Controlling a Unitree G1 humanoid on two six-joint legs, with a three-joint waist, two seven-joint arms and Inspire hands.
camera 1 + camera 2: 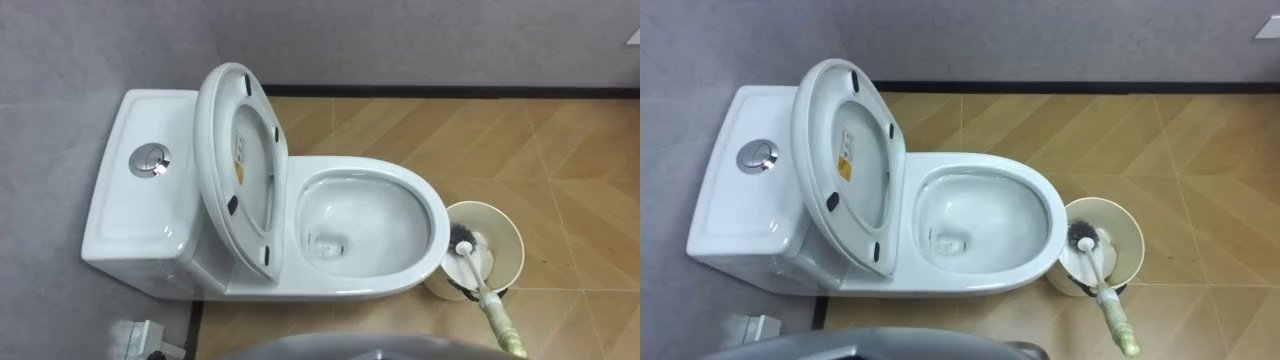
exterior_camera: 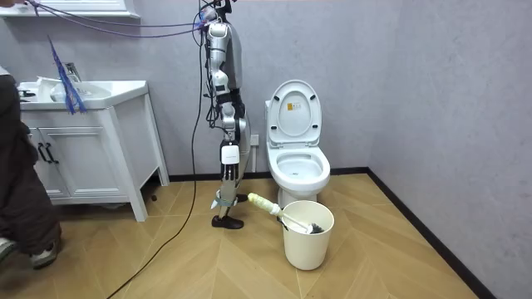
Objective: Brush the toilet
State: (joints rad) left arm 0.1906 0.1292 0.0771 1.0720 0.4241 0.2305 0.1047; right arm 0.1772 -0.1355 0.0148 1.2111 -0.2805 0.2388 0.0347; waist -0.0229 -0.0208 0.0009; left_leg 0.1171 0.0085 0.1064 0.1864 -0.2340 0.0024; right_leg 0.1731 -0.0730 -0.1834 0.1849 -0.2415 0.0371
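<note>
Evidently the long toilet brush [image 1: 482, 292], with dark bristle head, white shaft and pale yellow-green grip, stands head down in the round cream plastic bucket [image 1: 505, 213] at the lower right of the frame, just beside the front of the white ceramic toilet [image 1: 375, 168], whose seat and lid [image 1: 225, 130] are raised off the open bowl. Its grip leans out over the bucket's rim toward the bottom right corner, and that is where to take hold: I judge the brush light and stiff, the smooth grip perhaps slippery, so a full wrap there should serve better than a pinch on the thin shaft. The bucket looks light and could tip if the head drags on its rim. In the room view the robot stands beside the toilet, its right robot hand [image 2: 230, 158] low at its side; whether it is open or closed I cannot tell
</note>
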